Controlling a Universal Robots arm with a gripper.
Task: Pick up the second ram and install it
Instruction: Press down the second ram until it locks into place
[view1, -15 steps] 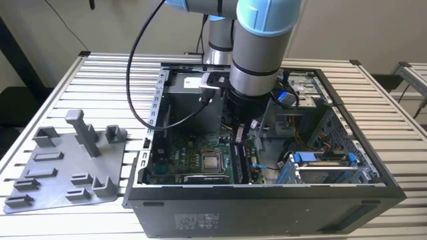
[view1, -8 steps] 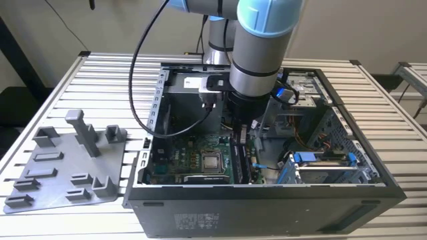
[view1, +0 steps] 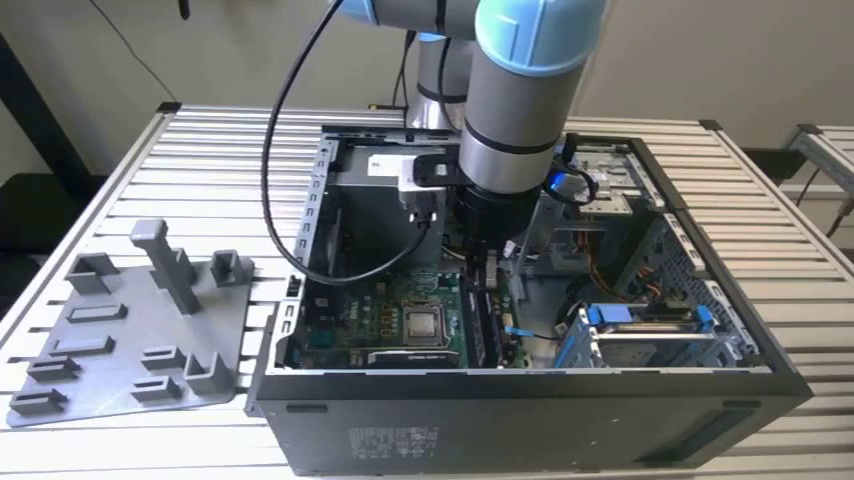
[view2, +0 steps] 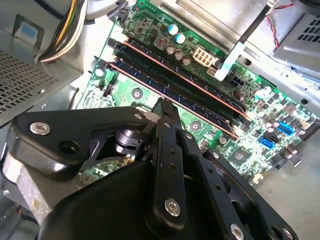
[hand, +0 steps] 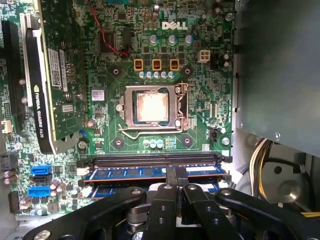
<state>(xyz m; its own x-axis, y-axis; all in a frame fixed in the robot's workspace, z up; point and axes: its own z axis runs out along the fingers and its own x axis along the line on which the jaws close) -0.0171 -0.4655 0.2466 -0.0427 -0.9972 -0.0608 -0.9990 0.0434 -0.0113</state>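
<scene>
In the exterior view, a grey and blue robot arm (view1: 514, 110) was seen reaching down into an open black computer case (view1: 534, 390) on a slatted metal counter (view1: 147, 160), beside a grey plastic tray with upright posts (view1: 120, 340). In the second wrist view, the black end effector (view2: 163, 107) was shut just above a long dark blue memory stick (view2: 175, 92), seated in a slot of the green circuit board (view2: 250, 95). In the first wrist view, the end effector (hand: 176, 175) was closed over that stick (hand: 130, 173), below a silver square chip (hand: 151, 107).
</scene>
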